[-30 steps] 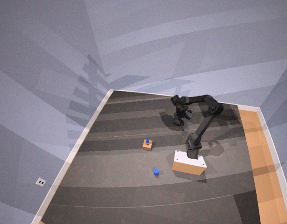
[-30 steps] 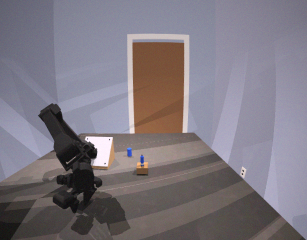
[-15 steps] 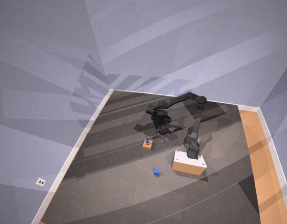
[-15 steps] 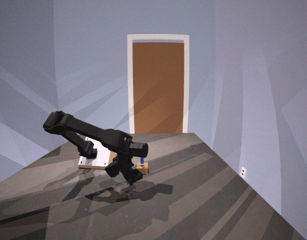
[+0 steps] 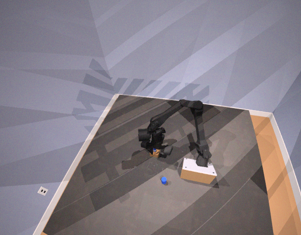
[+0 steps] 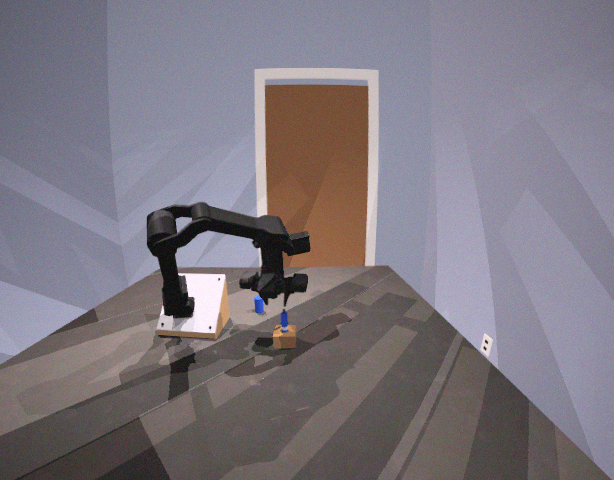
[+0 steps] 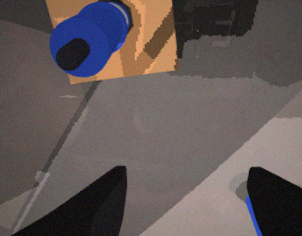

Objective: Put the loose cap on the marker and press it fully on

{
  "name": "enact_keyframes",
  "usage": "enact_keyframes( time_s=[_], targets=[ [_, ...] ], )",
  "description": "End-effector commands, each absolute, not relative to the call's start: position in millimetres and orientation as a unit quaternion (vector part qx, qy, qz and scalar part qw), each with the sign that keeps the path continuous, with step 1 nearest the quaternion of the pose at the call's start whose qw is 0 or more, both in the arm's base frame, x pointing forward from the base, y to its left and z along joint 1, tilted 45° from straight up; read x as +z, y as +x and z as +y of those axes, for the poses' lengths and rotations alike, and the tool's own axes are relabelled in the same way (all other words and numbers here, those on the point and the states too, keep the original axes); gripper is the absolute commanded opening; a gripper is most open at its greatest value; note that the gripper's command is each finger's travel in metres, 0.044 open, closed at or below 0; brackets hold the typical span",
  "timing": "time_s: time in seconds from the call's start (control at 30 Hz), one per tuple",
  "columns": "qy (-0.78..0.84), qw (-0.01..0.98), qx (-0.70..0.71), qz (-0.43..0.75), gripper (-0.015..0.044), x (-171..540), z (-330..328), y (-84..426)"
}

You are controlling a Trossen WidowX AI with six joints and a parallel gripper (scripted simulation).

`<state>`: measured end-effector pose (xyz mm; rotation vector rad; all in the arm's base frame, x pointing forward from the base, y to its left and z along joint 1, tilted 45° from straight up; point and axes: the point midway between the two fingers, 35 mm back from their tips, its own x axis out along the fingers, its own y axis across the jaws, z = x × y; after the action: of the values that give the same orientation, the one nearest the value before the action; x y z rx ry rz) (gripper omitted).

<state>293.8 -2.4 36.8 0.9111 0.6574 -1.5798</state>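
Note:
The blue marker (image 5: 154,150) (image 6: 284,318) (image 7: 98,27) stands upright, dark tip up, in the orange-brown holder block (image 5: 155,154) (image 6: 284,339) (image 7: 160,61). The blue cap (image 5: 163,180) (image 6: 258,304) stands apart on the table; only a blue sliver of it (image 7: 253,216) shows beside the right finger in the wrist view. My gripper (image 6: 275,304) (image 7: 187,176) points down, part open and empty, above the table near the holder. In the wrist view the marker lies up and left, outside the fingers. In the top view my gripper partly hides the holder.
The arm's base stands on a white-topped wooden block (image 5: 196,176) (image 6: 206,297), to one side of the cap and holder. The table (image 5: 145,202) (image 6: 317,413) has broad shadow bands on it. Walls and a brown door (image 6: 316,155) stand beyond it.

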Motion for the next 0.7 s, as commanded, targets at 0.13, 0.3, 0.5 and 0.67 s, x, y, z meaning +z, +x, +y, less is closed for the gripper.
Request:
enact_keyframes(
  time_s=[0.13, 0.3, 0.5, 0.67],
  targets=[
    [0.187, 0.642, -0.611, 0.423, 0.0252, -22.1, 101.2, 251.3],
    [0.097, 0.671, -0.582, 0.449, 0.0252, -38.5, 129.1, 225.8],
    [0.097, 0.671, -0.582, 0.449, 0.0252, -38.3, 128.8, 226.8],
    [0.097, 0.671, -0.582, 0.449, 0.0252, -62.0, 105.7, 224.3]
  ],
)
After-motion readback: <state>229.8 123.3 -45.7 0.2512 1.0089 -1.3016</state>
